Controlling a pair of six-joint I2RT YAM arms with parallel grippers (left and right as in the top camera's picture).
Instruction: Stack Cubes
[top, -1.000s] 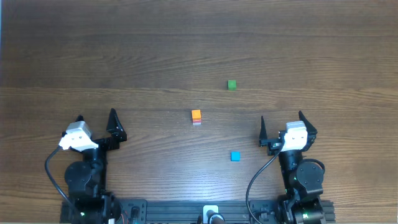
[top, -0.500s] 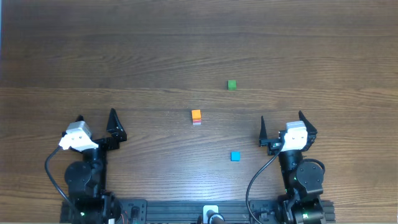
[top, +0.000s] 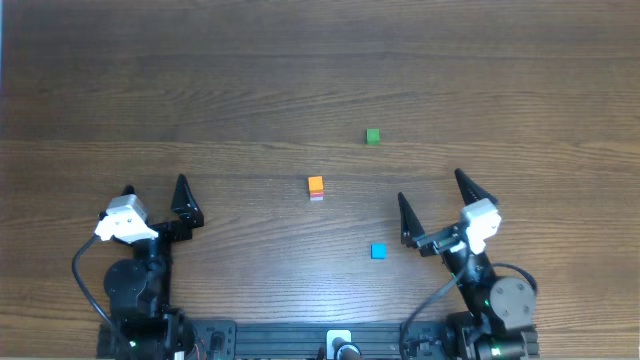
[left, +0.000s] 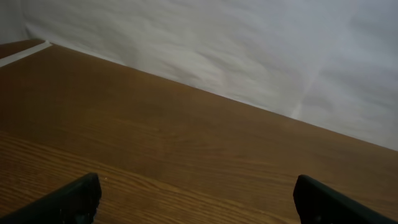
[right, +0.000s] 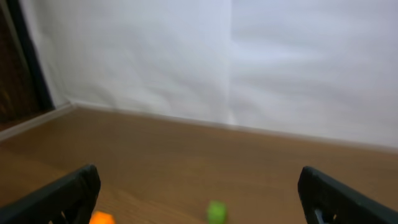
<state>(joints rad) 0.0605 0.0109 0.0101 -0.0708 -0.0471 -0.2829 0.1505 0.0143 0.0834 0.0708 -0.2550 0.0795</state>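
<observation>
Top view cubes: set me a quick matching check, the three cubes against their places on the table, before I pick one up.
Things:
1. green cube
2. orange cube
3. blue cube

Places:
A. nearest the view's bottom edge
B. farthest left of the three
C. nearest the view's top edge

Pairs: 1-C; 2-B; 3-A
</observation>
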